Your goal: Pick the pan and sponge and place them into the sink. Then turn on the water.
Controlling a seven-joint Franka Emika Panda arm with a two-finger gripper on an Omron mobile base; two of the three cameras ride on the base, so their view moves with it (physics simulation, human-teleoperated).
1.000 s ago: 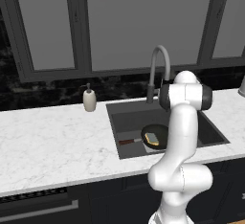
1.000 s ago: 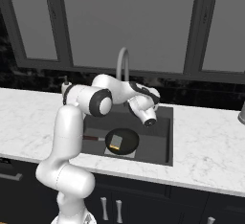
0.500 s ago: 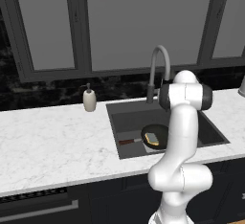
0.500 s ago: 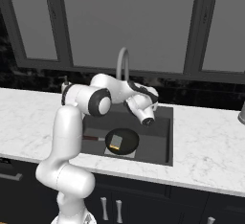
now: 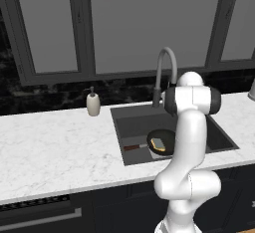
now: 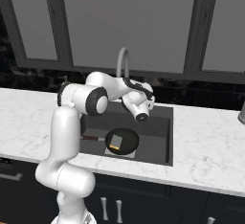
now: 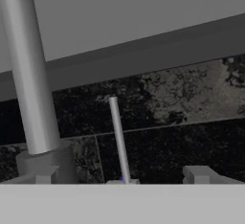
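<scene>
pan: in the sink
sponge: on pan
water: not running; faucet lever unturned
gripper: state cannot be told

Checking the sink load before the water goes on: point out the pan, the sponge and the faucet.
pan (image 6: 125,139): right base view, bare black floor beside the sponge.
sponge (image 5: 158,144): left base view, its top face.
faucet (image 5: 167,54): left base view, top of its arch.
</scene>
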